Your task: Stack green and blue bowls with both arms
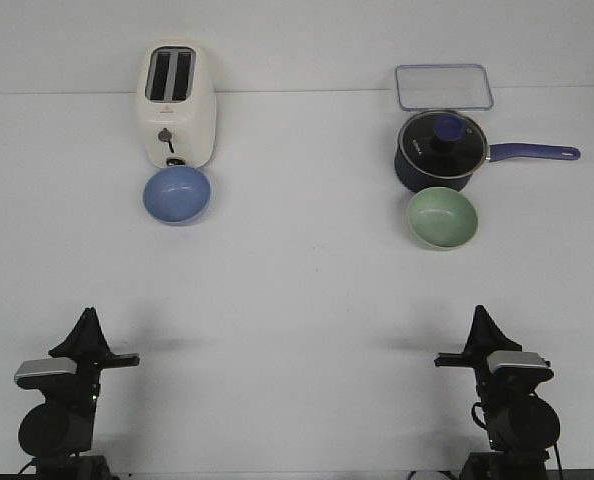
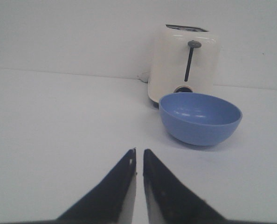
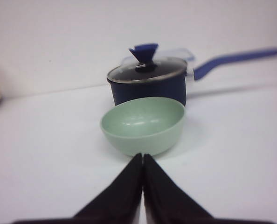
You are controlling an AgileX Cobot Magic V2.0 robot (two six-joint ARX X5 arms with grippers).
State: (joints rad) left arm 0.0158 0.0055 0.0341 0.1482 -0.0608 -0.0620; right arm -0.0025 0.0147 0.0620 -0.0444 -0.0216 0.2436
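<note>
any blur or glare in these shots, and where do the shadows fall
Front view: even, soft light, sharp throughout, faint shadows beside the blue bowl and green bowl. Left wrist view: crisp bowl and toaster, small highlights inside the bowl. Right wrist view: the saucepan and its handle look soft, the green bowl is sharper, and a dim shadow lies under it.

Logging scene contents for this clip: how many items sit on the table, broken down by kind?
Bowls: 2, the blue bowl and the green bowl
Toasters: 1, the cream toaster
Saucepans: 1, the navy saucepan with its glass lid on
Clear trays: 1, the clear tray behind the saucepan
Total: 5
</note>
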